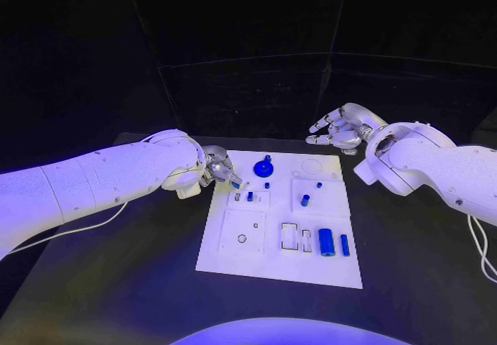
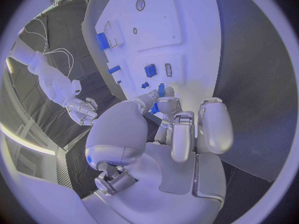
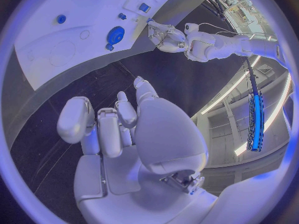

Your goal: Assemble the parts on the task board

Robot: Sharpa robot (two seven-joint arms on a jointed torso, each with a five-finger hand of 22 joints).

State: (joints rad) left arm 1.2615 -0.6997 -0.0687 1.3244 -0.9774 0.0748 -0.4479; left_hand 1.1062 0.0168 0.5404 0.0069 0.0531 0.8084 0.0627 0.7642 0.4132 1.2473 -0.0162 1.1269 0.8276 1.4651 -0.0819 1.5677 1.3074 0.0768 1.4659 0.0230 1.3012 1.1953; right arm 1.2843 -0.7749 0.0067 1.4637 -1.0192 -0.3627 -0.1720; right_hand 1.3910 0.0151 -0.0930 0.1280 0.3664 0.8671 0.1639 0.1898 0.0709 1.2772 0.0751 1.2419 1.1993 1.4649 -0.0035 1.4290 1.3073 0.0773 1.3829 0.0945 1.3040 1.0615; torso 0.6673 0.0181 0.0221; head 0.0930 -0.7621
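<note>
A black table (image 1: pixel 124 287) with white cables (image 1: pixel 77 228) trailing across it.

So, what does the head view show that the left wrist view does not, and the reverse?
Head view alone: the round blue knob at the task board's far edge.

Left wrist view, closer than in the head view: a small blue part close at the left hand's fingertips; whether they pinch it, I cannot tell.

Both: the board, the left hand and the right hand, its fingers apart, holding nothing.

One white task board (image 1: pixel 233 262) lies on one tabletop (image 1: pixel 114 295). Two hands: left hand (image 1: pixel 220 169), right hand (image 1: pixel 340 127). Several small blue parts (image 1: pixel 326 242).
</note>
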